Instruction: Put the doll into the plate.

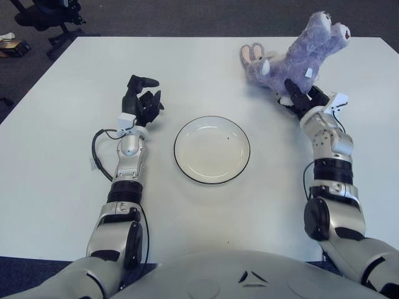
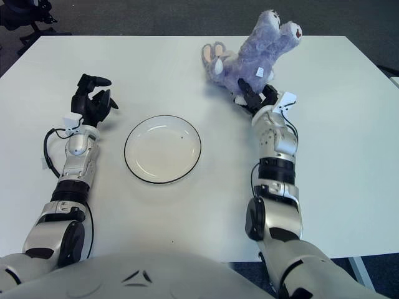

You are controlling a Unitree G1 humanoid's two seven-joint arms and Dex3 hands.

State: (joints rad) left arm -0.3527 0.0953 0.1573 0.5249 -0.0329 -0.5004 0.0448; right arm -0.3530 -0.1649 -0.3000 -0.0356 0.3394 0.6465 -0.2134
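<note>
Purple doll [image 1: 293,53] clamped in the right robot hand [image 1: 303,99], right of the plate [image 1: 212,149]; left robot hand [image 1: 142,103] loosely open

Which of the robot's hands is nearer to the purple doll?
Right. The right hand is at the doll, fingers against its underside. The left hand is far off, left of the plate, holding nothing.

A white worktop [image 1: 206,68] fills most of the scene, with dark grey carpeted floor [image 1: 187,15] beyond its far edge, where a black office chair base [image 1: 53,18] stands at the upper left beside a small brownish box [image 1: 12,47]
</note>
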